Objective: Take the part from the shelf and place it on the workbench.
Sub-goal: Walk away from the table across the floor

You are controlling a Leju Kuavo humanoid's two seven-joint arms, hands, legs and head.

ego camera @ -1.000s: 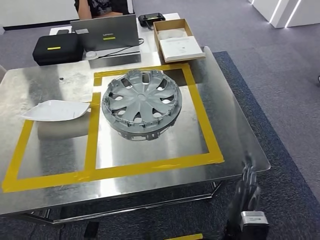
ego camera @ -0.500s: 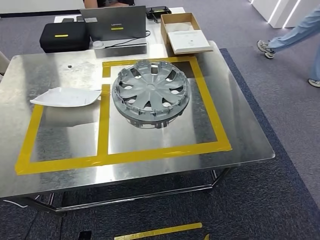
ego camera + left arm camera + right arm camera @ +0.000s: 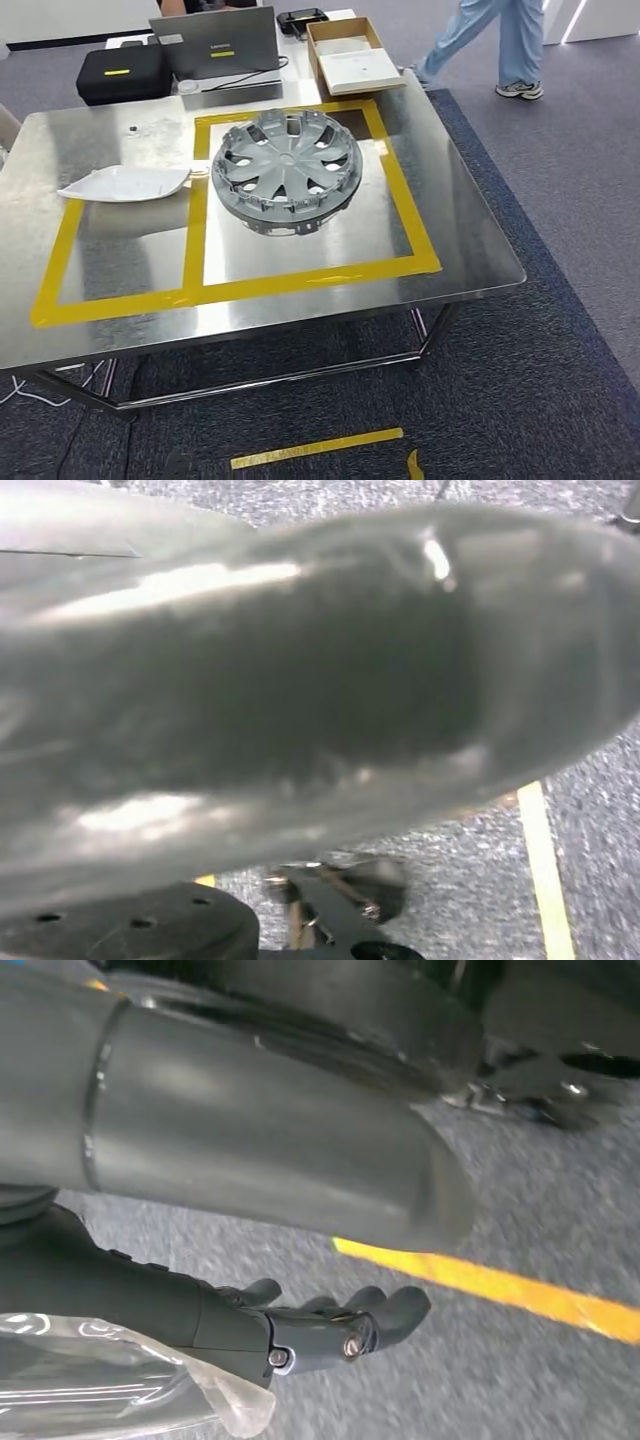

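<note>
The right hand point(image 3: 332, 1325) hangs by the floor, fingers loosely spread, holding nothing. Can't tell what the left hand's doing, that wrist view is a grey blur. The hubcap point(image 3: 287, 170) sits in the taped square on the workbench point(image 3: 468, 250), so placing looks done. The cardboard box point(image 3: 355, 58) at 12 o'clock holds white sheets.

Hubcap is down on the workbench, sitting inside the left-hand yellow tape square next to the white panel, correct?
Not quite. The head view shows the hubcap on the workbench inside the right-hand yellow tape square; the white panel lies at the left-hand one, beside it.
</note>
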